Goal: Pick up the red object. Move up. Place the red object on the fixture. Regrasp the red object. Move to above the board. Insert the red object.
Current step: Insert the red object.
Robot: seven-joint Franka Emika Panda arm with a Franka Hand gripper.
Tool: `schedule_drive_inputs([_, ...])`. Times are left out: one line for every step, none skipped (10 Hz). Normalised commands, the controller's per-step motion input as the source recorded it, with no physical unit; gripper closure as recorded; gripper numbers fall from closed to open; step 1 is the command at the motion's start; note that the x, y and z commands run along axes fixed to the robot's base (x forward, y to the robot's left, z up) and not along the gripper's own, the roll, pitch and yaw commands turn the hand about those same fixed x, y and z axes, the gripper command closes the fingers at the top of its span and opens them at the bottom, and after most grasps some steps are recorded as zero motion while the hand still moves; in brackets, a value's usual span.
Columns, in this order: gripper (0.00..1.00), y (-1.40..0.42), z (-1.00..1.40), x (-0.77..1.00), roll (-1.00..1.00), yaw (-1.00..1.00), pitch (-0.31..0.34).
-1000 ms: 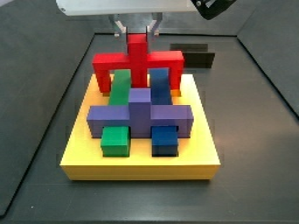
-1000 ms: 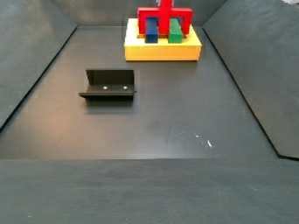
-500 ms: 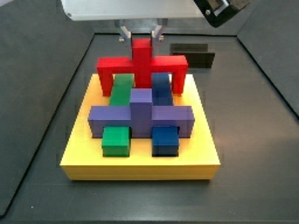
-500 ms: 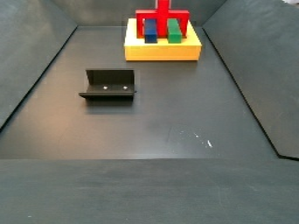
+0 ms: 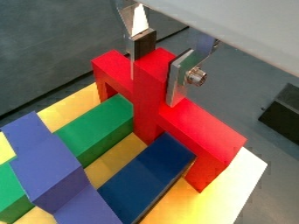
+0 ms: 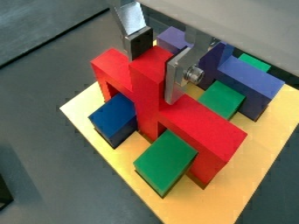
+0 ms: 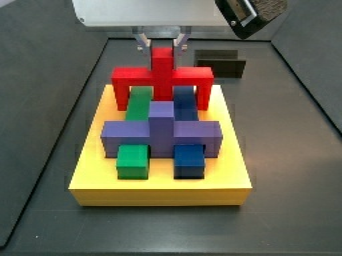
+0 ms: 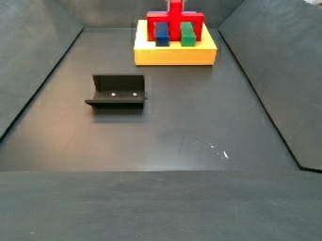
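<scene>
1. A dark grey surface (image 8: 164, 179) with raised dark side walls fills both side views; nothing else of the room shows.
2. The board (image 7: 160, 185), a thick yellow slab, lies at the far end of the surface in a side view (image 8: 176, 55) and carries a purple cross-shaped block (image 7: 160, 132), green blocks (image 7: 131, 159) and blue blocks (image 7: 189, 159).
3. The fixture (image 8: 117, 91) stands empty, well apart from the board, nearer the camera and to the left in that side view.
4. The claw (image 5: 162, 54) hangs over the far part of the board, clenched on the upright stub of the red object (image 5: 152, 101); in both wrist views a silver finger (image 6: 180, 74) presses flat against each side of the stub.
5. The red object (image 7: 162, 78) is upright, its bar across the board and its legs reaching down beside a green block and a blue block at the far edge.
6. Judging from this, picking up, the fixture stop, the regrasp and the move above the board are done.
7. Insertion looks under way or nearly seated; how deep the legs sit in their slots cannot be told.
8. What seems left is pressing fully home, if needed, and letting go.
</scene>
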Motion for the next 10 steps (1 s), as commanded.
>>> schedule_drive_inputs([1.00, 0.08, -0.09, 0.01, 0.11, -0.12, 0.081])
schedule_drive_inputs([1.00, 0.07, -0.01, -0.15, 0.08, 0.00, 0.000])
schedule_drive_inputs([1.00, 0.00, -0.04, -0.28, 0.10, 0.04, -0.004])
schedule_drive_inputs([1.00, 0.00, -0.35, 0.00, 0.02, 0.00, -0.004])
schedule_drive_inputs([1.00, 0.00, -0.53, 0.03, 0.00, 0.00, 0.000])
schedule_drive_inputs([1.00, 0.00, -0.62, 0.05, 0.00, 0.00, 0.000])
schedule_drive_inputs([1.00, 0.00, -0.63, 0.00, 0.00, 0.00, -0.016])
schedule_drive_inputs([1.00, 0.00, -0.49, 0.00, 0.00, 0.00, -0.010])
schedule_drive_inputs([1.00, 0.00, 0.00, 0.00, 0.01, 0.00, 0.000])
schedule_drive_inputs([1.00, 0.00, 0.00, 0.00, 0.00, 0.00, 0.000])
